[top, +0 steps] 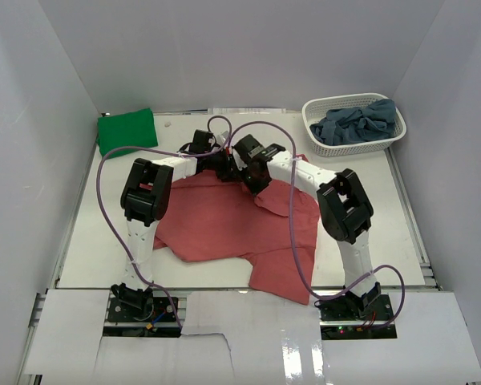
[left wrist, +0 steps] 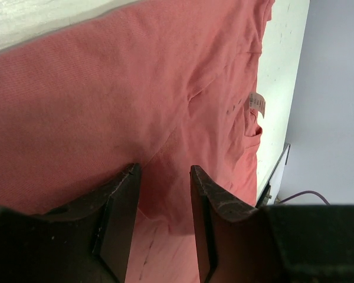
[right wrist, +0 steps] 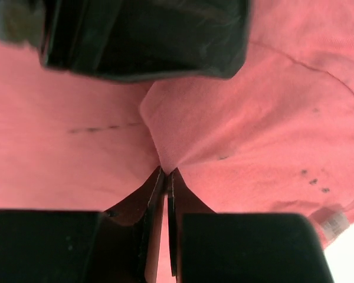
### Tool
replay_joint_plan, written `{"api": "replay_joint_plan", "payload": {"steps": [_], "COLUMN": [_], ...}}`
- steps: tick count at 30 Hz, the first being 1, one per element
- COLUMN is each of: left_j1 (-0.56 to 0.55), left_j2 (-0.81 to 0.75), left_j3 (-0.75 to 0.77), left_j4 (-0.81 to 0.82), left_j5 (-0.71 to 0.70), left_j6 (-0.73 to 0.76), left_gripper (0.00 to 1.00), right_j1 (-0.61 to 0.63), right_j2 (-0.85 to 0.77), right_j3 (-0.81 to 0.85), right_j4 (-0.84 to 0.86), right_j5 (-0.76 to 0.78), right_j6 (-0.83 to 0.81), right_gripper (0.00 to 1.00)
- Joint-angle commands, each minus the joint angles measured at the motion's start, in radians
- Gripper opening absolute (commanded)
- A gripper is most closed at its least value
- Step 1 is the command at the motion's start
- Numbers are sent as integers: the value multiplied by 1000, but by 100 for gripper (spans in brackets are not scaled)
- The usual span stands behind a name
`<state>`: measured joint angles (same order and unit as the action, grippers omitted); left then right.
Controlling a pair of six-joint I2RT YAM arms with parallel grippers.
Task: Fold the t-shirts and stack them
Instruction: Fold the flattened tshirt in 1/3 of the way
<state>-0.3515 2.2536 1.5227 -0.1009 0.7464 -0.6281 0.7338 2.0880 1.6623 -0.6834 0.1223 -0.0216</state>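
Pinching salmon-red shirt (right wrist: 253,118) w/ R fingers (right wrist: 150,194); white tag (right wrist: 333,221) illegible.

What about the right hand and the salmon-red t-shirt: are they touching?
Touching. The right wrist view shows the right hand shut on a pinched ridge of the salmon-red t-shirt; the cloth puckers there.

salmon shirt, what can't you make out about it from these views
- Top view: far edge of the salmon shirt hidden under the arms.
- Left wrist view: label print too small to read.
- Right wrist view: shirt outline cut off by frame edges; blurred black body covers the top.
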Motion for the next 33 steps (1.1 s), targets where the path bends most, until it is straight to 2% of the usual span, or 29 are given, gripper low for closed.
{"api": "replay_joint_plan", "payload": {"steps": [1, 4, 5, 6, 9, 15, 23, 30, 33], "left_j1": [-6, -6, -6, -6, -6, -6, -6, -6, -6], "left_j2": [-26, -28, -28, -28, -25, -28, -26, -29, -29], "left_j3": [-10, -10, -10, -10, -7, -10, -6, -7, -6], "left_j4": [-8, -6, -8, -8, -6, -8, -8, -10, -10], "left_j5": [16, 18, 16, 16, 21, 18, 22, 21, 22], "left_j6": [13, 13, 13, 13, 8, 13, 5, 10, 10], "left_gripper": [50, 50, 50, 50, 50, 50, 50, 50, 50], "right_j1": [-78, -137, -154, -169, -218, -198, -82, -57, -8], "right_j2": [-10, -3, 0, 4, 18, -86, -161, -200, -213], "right_j3": [85, 83, 80, 74, 57, -39, -133, -236, -251], "right_j4": [-77, -93, -93, -93, -93, -4, 41, 111, 130], "right_j5": [-278, -367, -392, -447, -510, -415, -225, -193, -130], "right_j6": [49, 78, 89, 100, 127, 97, 29, 40, 26], "right_gripper": [10, 15, 22, 43, 60, 63, 64, 63, 62]}}
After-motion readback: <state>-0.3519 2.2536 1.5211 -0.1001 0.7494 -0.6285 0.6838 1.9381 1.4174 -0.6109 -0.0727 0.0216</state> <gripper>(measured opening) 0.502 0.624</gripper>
